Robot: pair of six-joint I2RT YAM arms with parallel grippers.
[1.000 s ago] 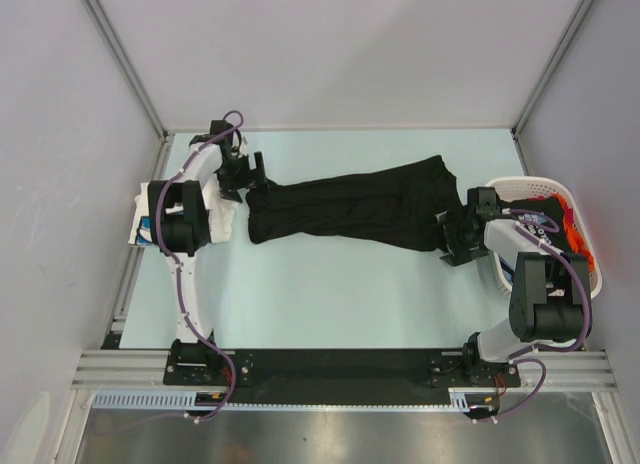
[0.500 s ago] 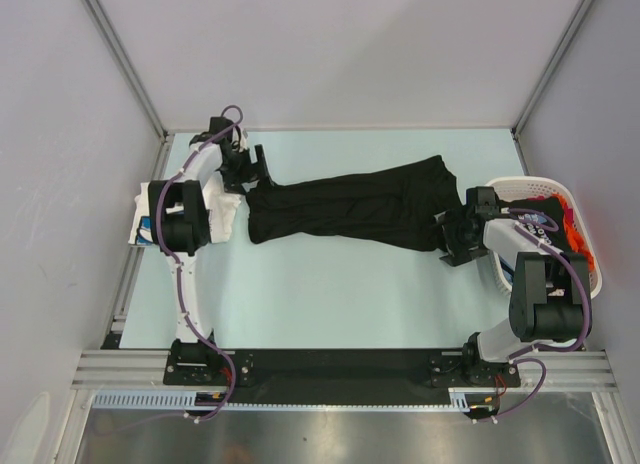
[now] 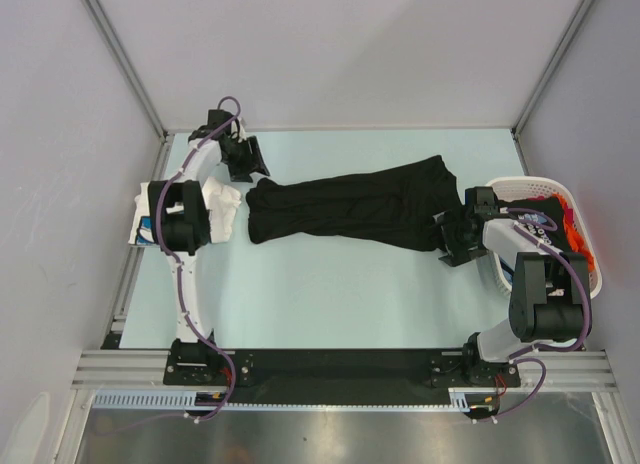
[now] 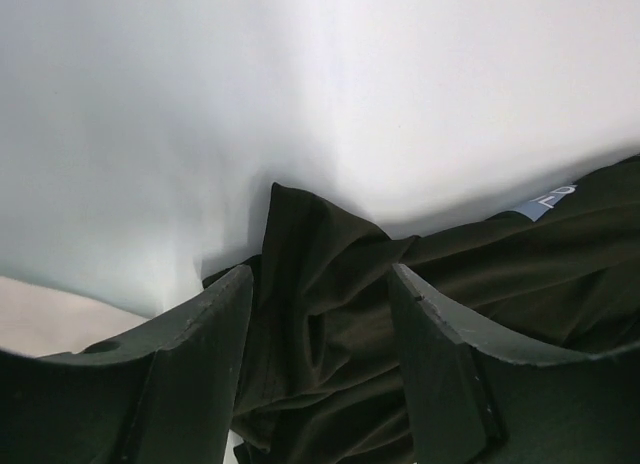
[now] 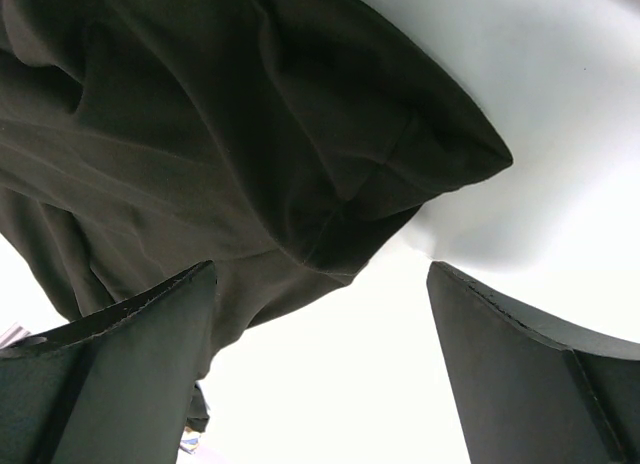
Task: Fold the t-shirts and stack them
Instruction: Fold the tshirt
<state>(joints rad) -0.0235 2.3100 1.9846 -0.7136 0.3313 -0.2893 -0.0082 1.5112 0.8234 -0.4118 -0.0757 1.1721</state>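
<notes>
While the black t-shirt point(image 3: 350, 209) lies stretched, left gripper point(image 3: 246, 159) and right gripper point(image 3: 447, 240) gape.

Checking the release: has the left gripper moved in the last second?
Yes. The left gripper has backed off the black t-shirt toward the far edge of the table.

The large black cloth t-shirt point(image 3: 350, 212) looks soft, matt and creased. Under it the pale green worktop point(image 3: 330, 294) is smooth, faintly sheened. The white slotted basket point(image 3: 520, 182) is hard plastic, the silver near rail point(image 3: 110, 368) brushed metal.
</notes>
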